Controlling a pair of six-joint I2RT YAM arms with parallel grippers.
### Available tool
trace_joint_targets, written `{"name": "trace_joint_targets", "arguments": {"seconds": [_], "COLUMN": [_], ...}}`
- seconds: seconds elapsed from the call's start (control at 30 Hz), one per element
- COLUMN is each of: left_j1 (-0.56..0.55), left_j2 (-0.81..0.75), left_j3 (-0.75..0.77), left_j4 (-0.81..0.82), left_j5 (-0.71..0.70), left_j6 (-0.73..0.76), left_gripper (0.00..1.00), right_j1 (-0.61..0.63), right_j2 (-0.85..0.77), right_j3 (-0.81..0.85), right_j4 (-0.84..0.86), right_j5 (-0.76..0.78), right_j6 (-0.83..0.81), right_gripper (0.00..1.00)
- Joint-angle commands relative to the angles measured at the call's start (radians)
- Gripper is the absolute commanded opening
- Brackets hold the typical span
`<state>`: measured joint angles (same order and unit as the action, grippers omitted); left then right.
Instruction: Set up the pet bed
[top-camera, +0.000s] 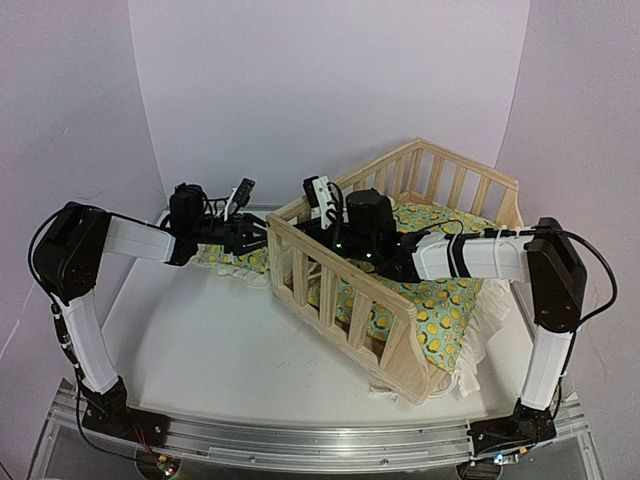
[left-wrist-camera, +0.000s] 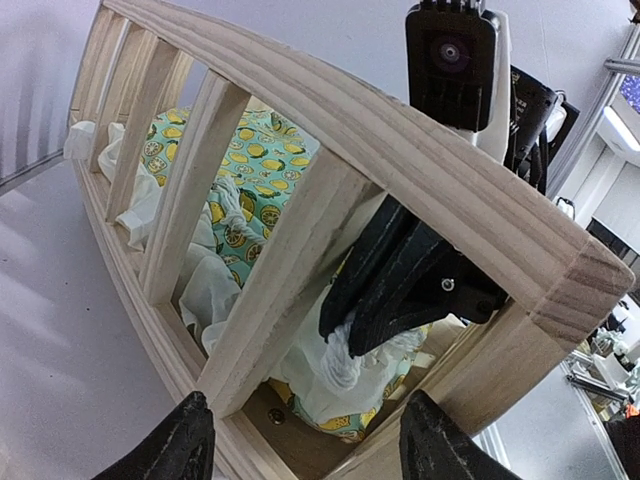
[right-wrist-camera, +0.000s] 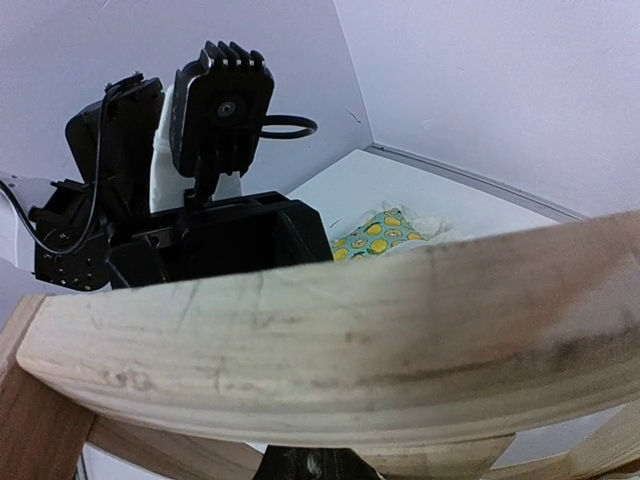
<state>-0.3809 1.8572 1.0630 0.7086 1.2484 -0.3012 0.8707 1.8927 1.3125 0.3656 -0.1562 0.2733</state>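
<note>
- Top external view: the pet bed (top-camera: 340, 272), a pale pine frame with slatted sides, stands at an angle on the white table (top-camera: 220, 345), right of centre.
- Its green-and-yellow patterned cushion (top-camera: 447, 312) lies inside the frame. The cream ruffle (top-camera: 488, 325) spills past the frame's right end onto the table.
- The small matching pillow (top-camera: 214, 257) lies on the table outside the frame, just beside its left corner.
- The left arm (top-camera: 135, 240) reaches in from the left. The left gripper (top-camera: 253, 236) sits just beside the pillow, close to that same corner.
- The right arm (top-camera: 475, 255) stretches across the cushion from the right, with its wrist inside the frame near the left end.
- Left wrist view: the left gripper's fingers (left-wrist-camera: 190, 445) are spread wide with nothing between them and face the slatted side from outside.
- Through the slats (left-wrist-camera: 185, 190), the right gripper (left-wrist-camera: 350, 335) is seen pinched closed on a white cord.
- Right wrist view: the frame's top rail (right-wrist-camera: 400, 320) fills the lower half. The left gripper's body sits beyond it, and the pillow lies on the table behind.
</note>
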Motion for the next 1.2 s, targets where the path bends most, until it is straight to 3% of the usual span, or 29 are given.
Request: {"name": "trace_joint_targets", "arguments": {"seconds": [0.0,0.17,0.5,0.53,0.67,0.8,0.97,1.1,1.17], "left_j1": [-0.049,-0.070,-0.066,-0.064,-0.025,0.038,0.064,0.066,0.066], "left_j2": [0.020,0.037,0.006,0.009,0.013,0.008,0.024,0.050,0.090], "left_j3": [0.059,0.085,0.061,0.058,0.021,-0.044,-0.056,-0.036,-0.002], "left_j4": [0.054,0.059,0.101,0.101,0.104,0.104,0.090,-0.062,-0.111], "left_j5": [0.087,0.085,0.016,0.009,-0.074,-0.192,-0.311,-0.498,-0.498], "left_j6": [-0.029,-0.026,-0.021,-0.023,-0.048,-0.064,-0.169,-0.214,-0.225], "left_gripper": [0.63,0.49,0.03,0.00,0.00,0.00,0.00,0.00,0.00], "right_j1": [0.004,0.012,0.015,0.015,0.002,-0.087,-0.246,-0.267,-0.267], "right_j2": [0.010,0.019,0.017,0.003,-0.113,-0.244,-0.235,-0.188,-0.140], "right_j3": [0.038,0.056,0.094,0.102,0.118,0.075,0.118,0.151,0.187], "right_j4": [0.078,0.067,-0.019,-0.057,-0.316,-0.517,-0.640,-0.644,-0.658], "right_j5": [0.026,-0.021,-0.022,-0.012,0.034,-0.158,-0.266,-0.276,-0.277], "right_j6": [-0.005,-0.012,-0.004,0.003,0.003,-0.087,-0.253,-0.567,-0.715], "right_gripper": [0.00,0.00,0.00,0.06,0.51,0.77,0.78,0.77,0.75]}}
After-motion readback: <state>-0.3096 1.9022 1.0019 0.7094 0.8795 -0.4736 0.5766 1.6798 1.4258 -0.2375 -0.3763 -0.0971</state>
